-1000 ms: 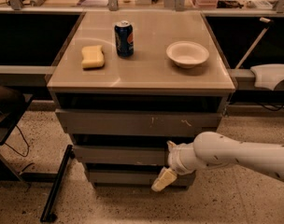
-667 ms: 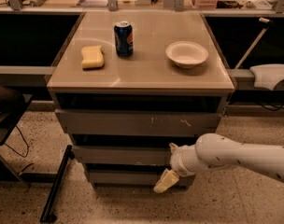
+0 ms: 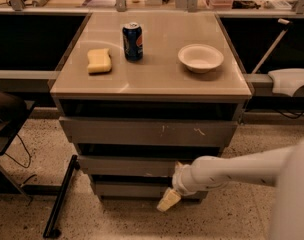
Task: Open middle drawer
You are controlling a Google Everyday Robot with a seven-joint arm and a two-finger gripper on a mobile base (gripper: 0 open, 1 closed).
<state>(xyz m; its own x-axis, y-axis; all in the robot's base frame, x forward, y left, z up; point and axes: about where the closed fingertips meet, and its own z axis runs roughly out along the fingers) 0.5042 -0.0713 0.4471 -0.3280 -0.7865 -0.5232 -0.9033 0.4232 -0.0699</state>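
Risk is a wrong pull: the gripper (image 3: 168,200), open and empty, hangs at the bottom front (image 3: 127,189), below the handle-less middle drawer (image 3: 123,165).

The wide, shallow grey middle drawer (image 3: 124,165) with its plain handle-less face lies level, second of three fronts; the gripper (image 3: 168,200) hangs just below its right half.

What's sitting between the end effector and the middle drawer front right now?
Nothing loose, in the camera view: the end effector hangs low before the bottom drawer, just under the middle drawer.
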